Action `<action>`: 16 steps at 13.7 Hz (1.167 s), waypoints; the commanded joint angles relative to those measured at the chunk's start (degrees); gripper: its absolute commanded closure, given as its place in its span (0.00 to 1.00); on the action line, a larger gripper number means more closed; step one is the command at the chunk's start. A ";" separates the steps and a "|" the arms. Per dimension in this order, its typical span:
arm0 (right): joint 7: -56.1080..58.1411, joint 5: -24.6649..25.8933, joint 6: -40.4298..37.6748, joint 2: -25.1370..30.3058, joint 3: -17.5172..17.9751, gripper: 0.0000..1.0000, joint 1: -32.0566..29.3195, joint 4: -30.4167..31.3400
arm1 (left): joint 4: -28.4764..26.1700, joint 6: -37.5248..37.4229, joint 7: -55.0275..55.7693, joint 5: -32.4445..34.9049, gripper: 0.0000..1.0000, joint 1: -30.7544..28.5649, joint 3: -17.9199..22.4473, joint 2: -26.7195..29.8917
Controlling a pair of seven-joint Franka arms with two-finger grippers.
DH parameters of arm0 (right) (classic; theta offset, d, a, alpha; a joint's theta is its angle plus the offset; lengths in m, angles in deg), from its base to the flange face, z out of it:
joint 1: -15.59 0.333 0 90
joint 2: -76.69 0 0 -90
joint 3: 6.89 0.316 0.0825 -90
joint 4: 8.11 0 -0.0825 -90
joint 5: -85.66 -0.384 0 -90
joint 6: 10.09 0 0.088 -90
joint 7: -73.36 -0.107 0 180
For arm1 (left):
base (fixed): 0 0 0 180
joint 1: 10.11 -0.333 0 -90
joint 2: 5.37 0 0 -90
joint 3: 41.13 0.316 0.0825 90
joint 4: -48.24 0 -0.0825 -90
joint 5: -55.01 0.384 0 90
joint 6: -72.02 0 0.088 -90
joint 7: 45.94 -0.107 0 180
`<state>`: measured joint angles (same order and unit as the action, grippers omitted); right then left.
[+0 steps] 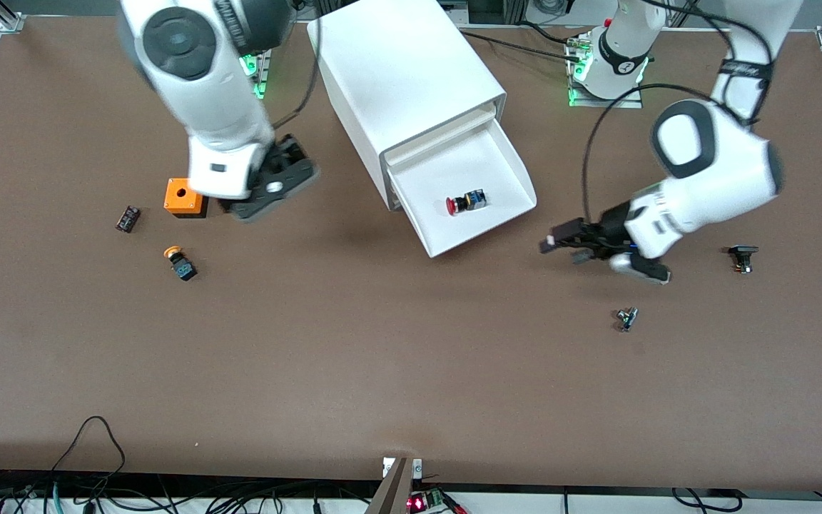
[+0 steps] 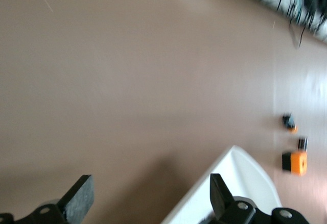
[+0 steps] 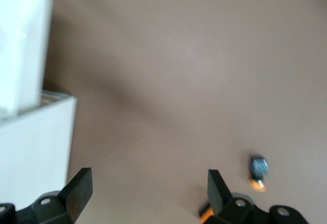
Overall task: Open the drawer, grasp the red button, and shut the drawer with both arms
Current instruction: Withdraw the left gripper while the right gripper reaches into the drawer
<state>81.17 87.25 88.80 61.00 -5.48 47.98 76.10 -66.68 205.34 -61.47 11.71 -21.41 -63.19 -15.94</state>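
Observation:
The drawer (image 1: pixel 468 189) is pulled out of the white cabinet (image 1: pixel 400 68) and stands open. The button (image 1: pixel 464 203), with its red cap, lies on its side inside the drawer. My left gripper (image 1: pixel 561 244) is open and empty, high over the table beside the drawer's front corner at the left arm's end. In the left wrist view that gripper (image 2: pixel 150 196) spans bare table, with the drawer's corner (image 2: pixel 232 180) by one finger. My right gripper (image 1: pixel 257 203) is open and empty over the table beside the orange box (image 1: pixel 184 198). The right wrist view shows this gripper (image 3: pixel 148 188) open, with the cabinet (image 3: pixel 25 71) to one side.
An orange-capped button (image 1: pixel 180 262) and a small black part (image 1: pixel 128 218) lie toward the right arm's end. A black part (image 1: pixel 742 257) and a small metal part (image 1: pixel 626 318) lie toward the left arm's end. Cables hang along the table's near edge.

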 commanded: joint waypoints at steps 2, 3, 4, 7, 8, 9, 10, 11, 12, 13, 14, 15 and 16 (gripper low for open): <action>5.87 -2.12 6.65 -6.72 4.30 0.00 1.71 -7.04 | 8.36 -12.40 1.11 12.82 0.00 -0.21 8.67 2.75; 10.17 -2.03 8.15 -6.99 4.92 0.00 1.71 -7.04 | 12.49 -18.12 1.11 18.89 0.00 -0.21 10.96 2.76; 13.52 -2.03 9.30 -7.34 5.01 0.00 1.88 -7.04 | 17.14 -24.27 1.11 22.95 0.00 -0.21 13.07 2.76; 17.41 -3.52 10.71 -8.39 8.33 0.00 2.15 -7.65 | 24.99 -37.22 1.72 34.65 0.00 -0.21 14.93 3.72; 17.42 -3.35 10.63 -8.74 9.57 0.00 2.15 -8.35 | 25.18 -38.30 2.16 37.99 0.00 -0.21 14.93 4.25; 17.59 -3.44 10.71 -9.27 10.10 0.00 2.24 -8.53 | 25.01 -38.31 2.34 41.07 0.00 -0.21 14.93 4.95; 18.20 -3.61 10.71 -10.41 10.81 0.00 2.24 -8.88 | 24.66 -38.22 2.34 42.84 0.00 -0.04 14.85 5.39; 19.60 -3.53 10.71 -11.98 12.38 0.00 2.24 -10.28 | 24.57 -38.04 2.86 44.51 0.00 0.22 14.76 5.39; 19.79 -3.53 10.71 -13.74 13.96 0.00 2.24 -11.95 | 24.48 -37.96 4.09 45.05 0.00 0.40 14.67 5.48; 19.62 -3.26 10.71 -15.15 15.46 0.00 2.24 -13.09 | 24.48 -37.95 6.27 45.06 0.00 0.58 14.50 5.66; 19.70 -3.09 10.71 -16.56 16.43 0.00 2.41 -13.98 | 24.48 -38.04 8.30 45.06 0.00 0.67 14.32 5.83; 20.31 -3.09 11.24 -18.05 16.44 0.00 2.76 -15.12 | 24.48 -38.04 9.80 45.06 0.00 0.75 14.23 6.09; 21.71 -3.00 12.03 -19.63 16.53 0.00 3.29 -16.26 | 24.57 -38.65 10.77 45.06 0.00 0.75 14.14 6.27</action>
<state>100.14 84.51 100.49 45.78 10.23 50.88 64.89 -42.31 168.02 -53.73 55.01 -21.10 -48.84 -10.72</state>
